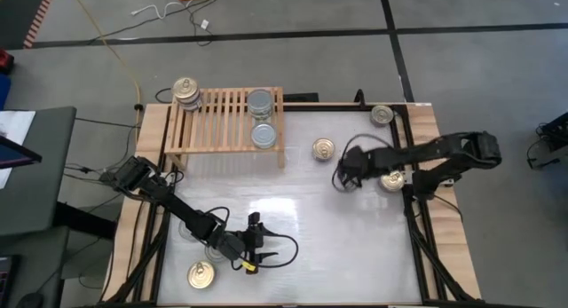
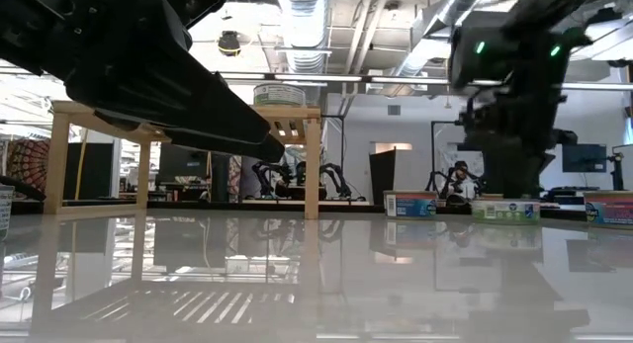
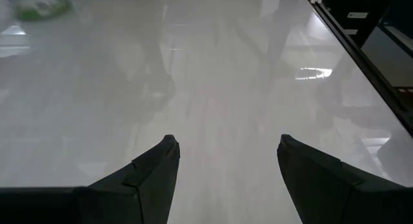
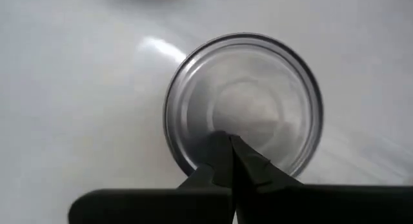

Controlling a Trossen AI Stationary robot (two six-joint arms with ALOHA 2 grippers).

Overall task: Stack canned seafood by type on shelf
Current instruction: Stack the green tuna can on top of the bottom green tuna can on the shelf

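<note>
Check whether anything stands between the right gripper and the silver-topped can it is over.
Nothing visible does: the shut right gripper hangs directly over the silver-topped can. Toward the shelf, one gold-topped can stands near the route.

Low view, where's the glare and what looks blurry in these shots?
Low view: the glossy table mirrors the ceiling lights and shelf; the near arm is a dark, soft mass. Left wrist view: a bright glare patch on the tabletop; a can is out of focus. Right wrist view: the silver can looks soft.
</note>
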